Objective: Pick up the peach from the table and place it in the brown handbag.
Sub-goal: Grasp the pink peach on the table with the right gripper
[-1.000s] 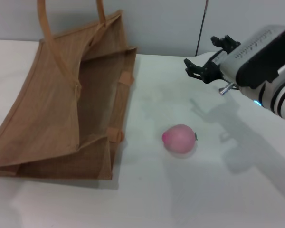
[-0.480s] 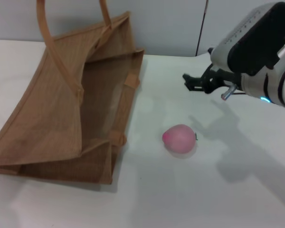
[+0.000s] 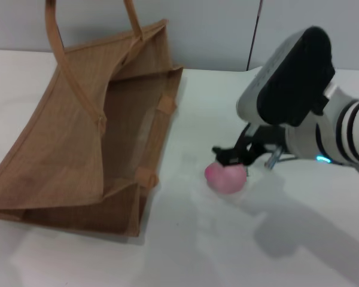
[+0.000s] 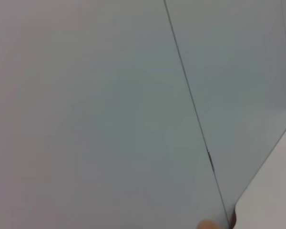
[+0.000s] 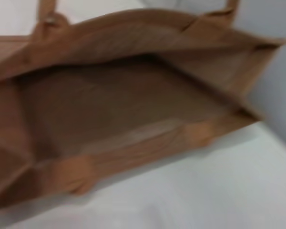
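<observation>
Now right gripper point(image 3: 232, 159) sits atop peach point(image 3: 227, 178), finger spread unclear to me. I judge fruit light, smooth, bruisable; grasp gently across middle.

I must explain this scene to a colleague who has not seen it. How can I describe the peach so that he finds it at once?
Start at the large brown handbag lying open on the left of the white table. Look to the right of its open mouth, across a strip of bare tabletop. The peach is the small round pale-pink fruit there, directly under the right gripper, and the only pink thing in view.
</observation>
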Action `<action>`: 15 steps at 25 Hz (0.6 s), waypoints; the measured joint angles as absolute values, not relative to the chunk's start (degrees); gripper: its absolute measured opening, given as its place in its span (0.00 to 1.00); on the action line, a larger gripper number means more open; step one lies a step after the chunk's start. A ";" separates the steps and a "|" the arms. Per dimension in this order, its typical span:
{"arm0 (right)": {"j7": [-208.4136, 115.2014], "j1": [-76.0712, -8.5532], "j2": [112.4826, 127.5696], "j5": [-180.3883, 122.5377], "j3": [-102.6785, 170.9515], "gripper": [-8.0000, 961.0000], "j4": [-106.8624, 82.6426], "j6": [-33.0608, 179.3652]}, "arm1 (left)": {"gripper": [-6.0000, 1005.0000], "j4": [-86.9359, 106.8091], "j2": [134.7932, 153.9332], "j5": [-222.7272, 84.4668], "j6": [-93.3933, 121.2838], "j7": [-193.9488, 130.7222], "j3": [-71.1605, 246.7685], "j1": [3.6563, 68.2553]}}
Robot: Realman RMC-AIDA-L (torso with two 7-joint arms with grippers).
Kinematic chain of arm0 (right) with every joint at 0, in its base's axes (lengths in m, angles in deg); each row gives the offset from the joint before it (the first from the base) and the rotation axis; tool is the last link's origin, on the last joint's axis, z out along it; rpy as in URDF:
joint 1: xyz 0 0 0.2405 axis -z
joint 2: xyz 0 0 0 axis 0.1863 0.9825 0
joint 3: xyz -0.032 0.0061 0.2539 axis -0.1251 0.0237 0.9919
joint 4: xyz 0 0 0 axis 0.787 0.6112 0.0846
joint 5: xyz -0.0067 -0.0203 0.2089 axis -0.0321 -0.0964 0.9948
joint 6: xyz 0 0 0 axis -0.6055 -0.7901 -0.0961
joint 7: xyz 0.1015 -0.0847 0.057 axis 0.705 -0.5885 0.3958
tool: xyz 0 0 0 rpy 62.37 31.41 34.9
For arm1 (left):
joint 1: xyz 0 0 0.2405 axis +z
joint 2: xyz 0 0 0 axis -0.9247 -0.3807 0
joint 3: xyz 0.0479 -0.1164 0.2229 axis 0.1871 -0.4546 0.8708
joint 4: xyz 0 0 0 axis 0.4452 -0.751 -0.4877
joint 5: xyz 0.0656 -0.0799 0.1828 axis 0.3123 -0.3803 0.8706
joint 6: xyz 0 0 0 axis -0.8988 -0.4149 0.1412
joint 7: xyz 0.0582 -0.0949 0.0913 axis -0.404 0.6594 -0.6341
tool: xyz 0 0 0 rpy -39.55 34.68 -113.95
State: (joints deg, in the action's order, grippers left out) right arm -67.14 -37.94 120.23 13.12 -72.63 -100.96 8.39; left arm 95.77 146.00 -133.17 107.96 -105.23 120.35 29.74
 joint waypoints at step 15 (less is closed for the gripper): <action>-77.54 -43.42 120.94 28.56 -64.76 0.93 -85.32 3.60 | 0.13 95.92 146.04 -133.28 107.89 -105.02 123.16 30.40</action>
